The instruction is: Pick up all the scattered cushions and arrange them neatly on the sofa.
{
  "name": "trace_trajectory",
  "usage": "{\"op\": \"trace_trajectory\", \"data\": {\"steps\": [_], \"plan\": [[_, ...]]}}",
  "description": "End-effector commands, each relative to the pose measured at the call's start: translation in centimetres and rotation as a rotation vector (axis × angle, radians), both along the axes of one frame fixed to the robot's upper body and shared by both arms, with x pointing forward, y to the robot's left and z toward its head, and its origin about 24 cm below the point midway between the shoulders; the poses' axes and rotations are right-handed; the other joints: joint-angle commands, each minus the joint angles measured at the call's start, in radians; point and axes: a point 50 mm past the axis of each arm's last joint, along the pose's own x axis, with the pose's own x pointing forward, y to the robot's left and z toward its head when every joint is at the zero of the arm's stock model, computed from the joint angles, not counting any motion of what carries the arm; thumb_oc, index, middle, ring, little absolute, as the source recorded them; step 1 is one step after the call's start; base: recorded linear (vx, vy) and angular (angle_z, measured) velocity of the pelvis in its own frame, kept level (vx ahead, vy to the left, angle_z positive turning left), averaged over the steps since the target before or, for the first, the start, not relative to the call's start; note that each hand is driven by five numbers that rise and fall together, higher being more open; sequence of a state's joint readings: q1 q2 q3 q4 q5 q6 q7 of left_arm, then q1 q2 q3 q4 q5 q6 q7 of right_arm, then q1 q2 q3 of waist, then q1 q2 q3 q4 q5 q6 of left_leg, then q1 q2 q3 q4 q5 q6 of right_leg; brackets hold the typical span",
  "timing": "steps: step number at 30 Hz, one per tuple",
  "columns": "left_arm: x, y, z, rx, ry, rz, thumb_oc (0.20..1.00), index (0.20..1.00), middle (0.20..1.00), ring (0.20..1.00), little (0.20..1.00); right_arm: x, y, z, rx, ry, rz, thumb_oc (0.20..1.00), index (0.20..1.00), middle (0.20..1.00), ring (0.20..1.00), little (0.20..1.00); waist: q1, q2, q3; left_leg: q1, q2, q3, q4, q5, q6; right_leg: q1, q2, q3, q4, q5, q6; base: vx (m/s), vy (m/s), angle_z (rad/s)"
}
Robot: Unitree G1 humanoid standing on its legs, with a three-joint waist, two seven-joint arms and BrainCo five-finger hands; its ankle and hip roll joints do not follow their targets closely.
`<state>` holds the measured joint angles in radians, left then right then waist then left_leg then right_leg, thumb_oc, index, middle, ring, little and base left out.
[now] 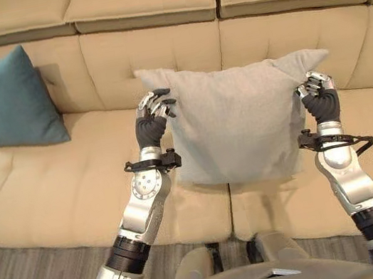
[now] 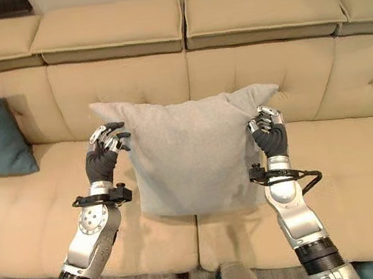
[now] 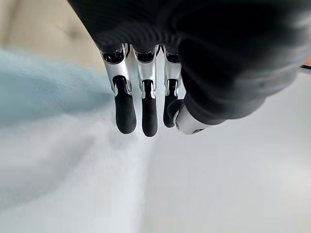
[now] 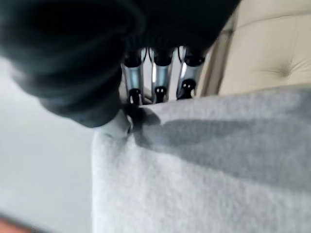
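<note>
Right hand (image 1: 318,92) pinches the right upper corner of the grey cushion (image 1: 237,120); in its wrist view you see the fingers (image 4: 158,82) curled over the fabric edge with the thumb underneath, so that grip looks closed on the cloth. Left hand (image 1: 153,113) sits at the cushion's left upper edge, but its wrist view shows the fingers (image 3: 126,109) hanging fairly straight and close together with pale fabric beyond them, so read it as resting against the cushion, not gripping. You have the grey cushion held upright in front of the middle of the beige sofa (image 1: 51,192), its lower edge at or just above the seat; contact with the seat can't be told. One teal cushion (image 1: 2,99) already leans against the backrest at the far left end, looks placed. So as far as you can see: one cushion done, one in hand and not yet released. Left to do, likely: push the grey one back against the backrest, let go, square it up. Whether more cushions lie on the floor can't be judged from these views.
</note>
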<state>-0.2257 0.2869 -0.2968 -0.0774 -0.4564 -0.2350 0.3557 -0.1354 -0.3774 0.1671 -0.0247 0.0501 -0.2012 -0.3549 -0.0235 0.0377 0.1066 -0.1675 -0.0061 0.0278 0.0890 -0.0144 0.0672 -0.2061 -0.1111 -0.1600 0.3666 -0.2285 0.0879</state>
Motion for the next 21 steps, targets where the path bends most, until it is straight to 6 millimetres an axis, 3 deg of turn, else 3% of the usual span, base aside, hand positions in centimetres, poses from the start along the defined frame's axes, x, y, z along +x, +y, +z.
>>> {"op": "trace_trajectory", "data": {"steps": [1, 4, 13, 21], "plan": [[-0.9, -0.2, 2.1, 0.004, -0.147, -0.025, 0.2, 0.2, 0.2, 0.2, 0.2, 0.0, 0.2, 4.4, 0.037, -0.239, 0.01, 0.2, 0.2, 0.2, 0.2, 0.2, -0.007, -0.049, -0.055, 0.036, 0.015, 0.057, 0.038, -0.105, -0.079, 0.036, -0.05, 0.035, -0.205, 0.195, 0.046, 0.05, -0.097, 0.03], [-0.8, -0.7, 1.8, 0.012, -0.123, -0.049, 0.2, 0.2, 0.2, 0.2, 0.2, -0.2, -0.5, 4.1, 0.034, -0.221, -0.013, 0.2, 0.2, 0.2, 0.2, 0.2, -0.006, -0.06, -0.105, 0.107, 0.024, 0.054, -0.076, -0.067, -0.105, 0.154, -0.014, 0.013, -0.341, 0.192, 0.032, 0.1, -0.154, 0.43], [-0.6, -0.9, 0.9, 0.033, -0.078, -0.039, 0.2, 0.2, 0.2, 0.2, 0.2, -0.4, -0.6, 3.2, 0.033, -0.186, -0.029, 0.2, 0.2, 0.2, 0.2, 0.2, -0.006, -0.057, -0.113, 0.169, 0.029, 0.053, -0.148, -0.053, -0.11, 0.217, -0.003, 0.009, -0.412, 0.197, 0.031, 0.03, -0.015, 0.05], [1.1, -1.9, 2.2, 0.038, -0.108, -0.001, 0.2, 0.2, 0.2, 0.2, 0.2, 1.2, 0.7, 4.7, 0.03, -0.239, -0.026, 0.2, 0.2, 0.2, 0.2, 0.2, -0.005, -0.052, -0.105, 0.146, 0.035, 0.052, -0.176, -0.031, -0.119, 0.201, 0.001, 0.006, -0.449, 0.218, 0.037, 0.01, -0.003, 0.03]]}}
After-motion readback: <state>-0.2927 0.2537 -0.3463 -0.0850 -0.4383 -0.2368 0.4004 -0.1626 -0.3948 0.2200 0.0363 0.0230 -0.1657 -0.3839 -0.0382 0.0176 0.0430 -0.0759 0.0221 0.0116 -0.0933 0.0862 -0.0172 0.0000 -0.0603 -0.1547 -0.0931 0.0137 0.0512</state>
